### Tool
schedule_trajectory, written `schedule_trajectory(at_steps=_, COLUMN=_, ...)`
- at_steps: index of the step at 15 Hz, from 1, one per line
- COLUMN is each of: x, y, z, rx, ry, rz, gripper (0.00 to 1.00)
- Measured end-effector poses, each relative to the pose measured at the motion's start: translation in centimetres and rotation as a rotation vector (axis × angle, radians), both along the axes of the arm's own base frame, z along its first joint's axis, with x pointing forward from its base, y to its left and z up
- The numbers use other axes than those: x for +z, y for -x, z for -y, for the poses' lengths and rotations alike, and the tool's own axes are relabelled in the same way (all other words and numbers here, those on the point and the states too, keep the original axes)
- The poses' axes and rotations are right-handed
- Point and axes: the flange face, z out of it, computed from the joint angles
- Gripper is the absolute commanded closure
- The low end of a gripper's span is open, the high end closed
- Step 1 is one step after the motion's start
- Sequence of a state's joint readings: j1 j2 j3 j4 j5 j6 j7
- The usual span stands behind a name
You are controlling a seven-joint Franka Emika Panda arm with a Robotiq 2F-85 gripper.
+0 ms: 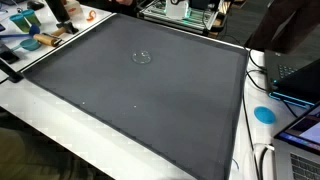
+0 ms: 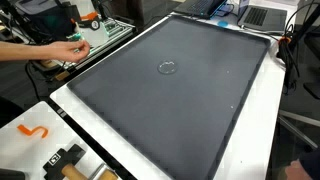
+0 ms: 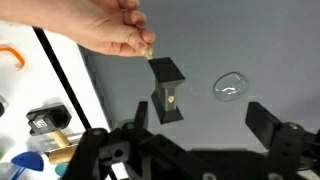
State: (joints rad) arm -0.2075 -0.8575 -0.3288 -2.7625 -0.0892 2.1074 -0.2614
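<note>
Wrist view: the claw (image 3: pixel 205 118) comes in from the bottom edge, its jaws spread wide with nothing between them. A hand (image 3: pixel 112 27) reaches in from the upper left, finger and thumb pinched together. Just under those fingertips, at centre frame, is a small dark block (image 3: pixel 168 90). It sits a little above the claw's finger (image 3: pixel 146 112) at lower centre-left and apart from it. The block hangs from the hand, above the grey mat (image 3: pixel 285 50). Right of the block, near it and not touching, a clear ring (image 3: pixel 231 86) lies flat on the mat.

In both exterior views the mat (image 1: pixel 150 110) (image 2: pixel 170 115) fills most of the frame, with the ring (image 1: pixel 142 57) (image 2: pixel 167 68) alone a little above its middle. In an exterior view the hand (image 2: pixel 62 48) enters from the left edge, at the mat's upper-left border; what it pinches is too small to tell. A white table (image 2: pixel 25 115) shows at lower left, with an orange mark (image 2: pixel 35 131) on it. The claw shows in neither exterior view.
</note>
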Motion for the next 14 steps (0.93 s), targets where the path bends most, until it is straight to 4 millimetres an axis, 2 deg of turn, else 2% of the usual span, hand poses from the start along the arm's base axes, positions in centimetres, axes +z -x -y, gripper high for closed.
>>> schedule_trajectory(at_steps=3, x=-0.35, y=-0.01, z=-0.17, rx=0.003, ry=-0.002, rz=-0.009, gripper=0.00)
schedule_trajectory(at_steps=4, x=-0.20, y=-0.08, z=-0.18, rx=0.004, ry=0.002, rz=-0.007, gripper=0.03)
schedule_trajectory(at_steps=5, x=-0.06, y=-0.17, z=-0.20, rx=0.005, ry=0.006, rz=-0.006, gripper=0.26)
schedule_trajectory(at_steps=7, x=0.08, y=-0.29, z=-0.26, rx=0.007, ry=0.010, rz=-0.006, gripper=0.29)
schedule_trajectory(at_steps=14, x=0.14, y=-0.38, z=-0.47, rx=0.013, ry=0.015, rz=-0.011, gripper=0.85)
